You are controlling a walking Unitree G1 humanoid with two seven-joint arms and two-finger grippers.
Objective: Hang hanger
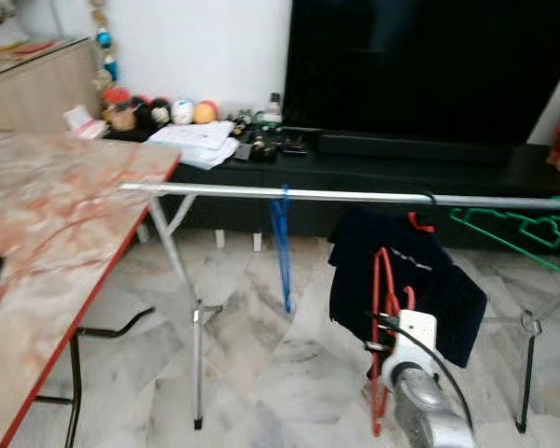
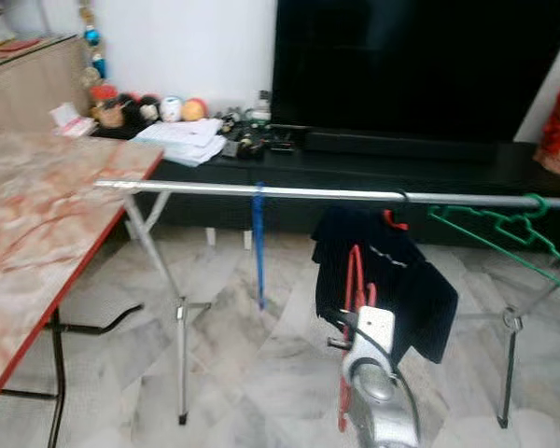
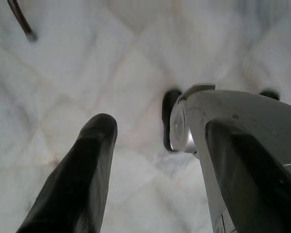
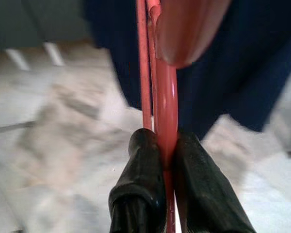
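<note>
The thin red plastic hanger (image 1: 383, 280) is clamped between the right gripper's (image 4: 166, 145) black fingers, held upright below the horizontal silver metal rail (image 1: 224, 192), against the dark blue garment (image 1: 448, 289) at 3 o'clock. Step in hand: carrying. Next, raise the hook over the rail. The left gripper (image 3: 136, 145) is spread apart, facing the floor.

My right claw (image 4: 165, 145) has open rail (image 1: 224, 192) between the blue hanger (image 1: 281, 243) and the table (image 1: 56, 215); the dark shirt (image 1: 439, 280) and green hanger (image 1: 518, 229) crowd the other end.
</note>
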